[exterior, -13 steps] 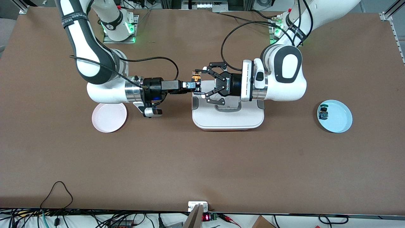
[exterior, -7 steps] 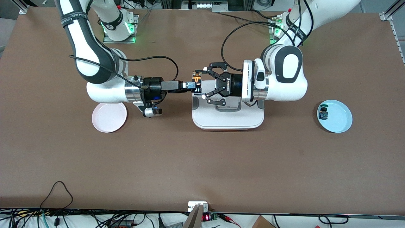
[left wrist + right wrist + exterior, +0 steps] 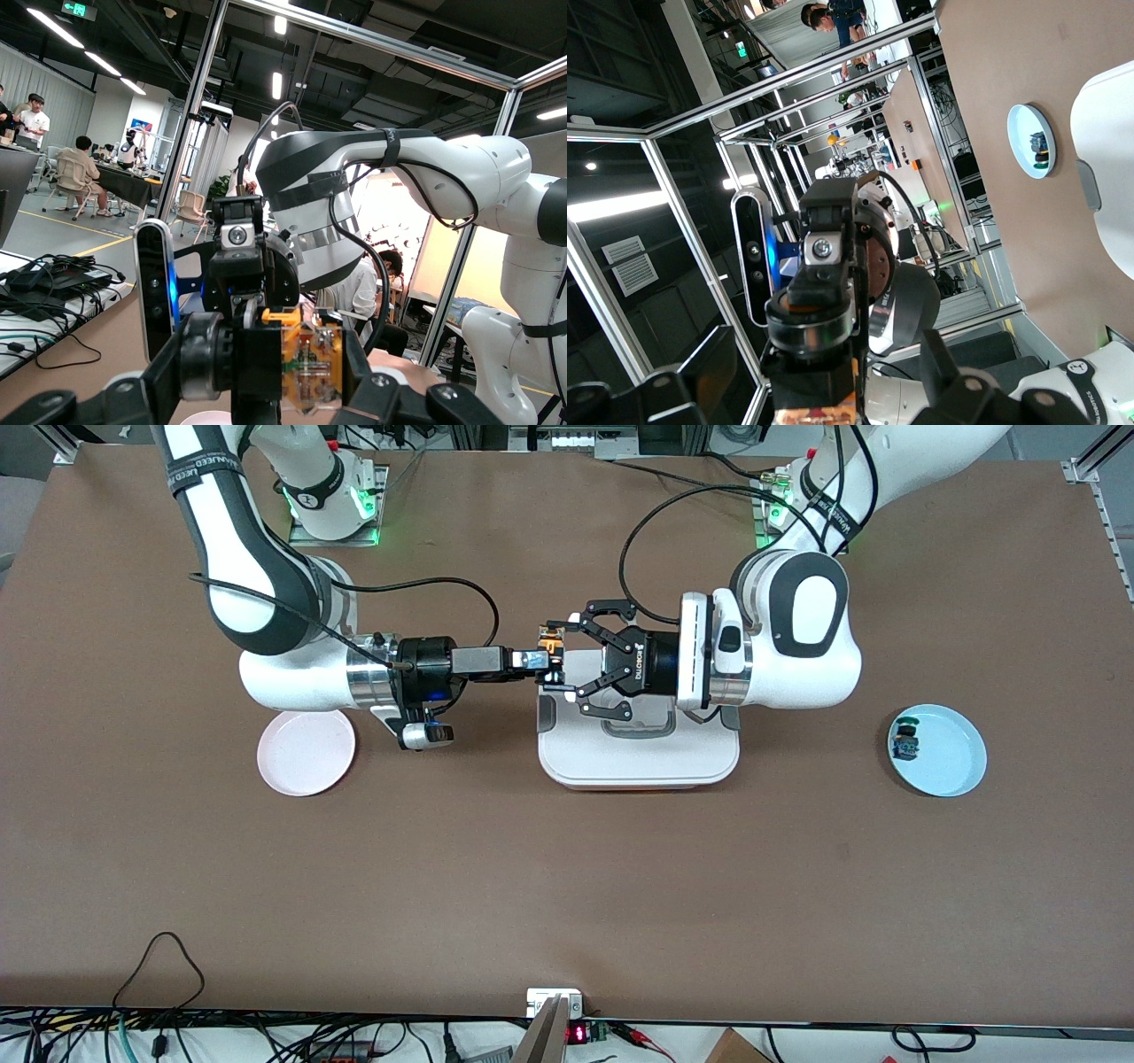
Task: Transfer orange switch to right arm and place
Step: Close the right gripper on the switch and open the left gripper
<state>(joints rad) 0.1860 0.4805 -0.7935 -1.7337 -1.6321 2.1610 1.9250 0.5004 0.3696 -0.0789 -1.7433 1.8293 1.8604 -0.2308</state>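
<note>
Handover point sits above the white lidded box (image 3: 638, 748). Left tool (image 3: 556, 657) is clenched on the orange switch (image 3: 551, 640). Right tool (image 3: 537, 662) meets it, fingers open, not yet gripping. Risk: premature left release, or misaligned right fingers, drops the switch onto the box.

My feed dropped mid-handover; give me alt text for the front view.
Over the white box at mid-table, the left end effector holds the orange switch while the right end effector meets it. A pink plate lies below the left arm, a blue plate off to the right.
</note>
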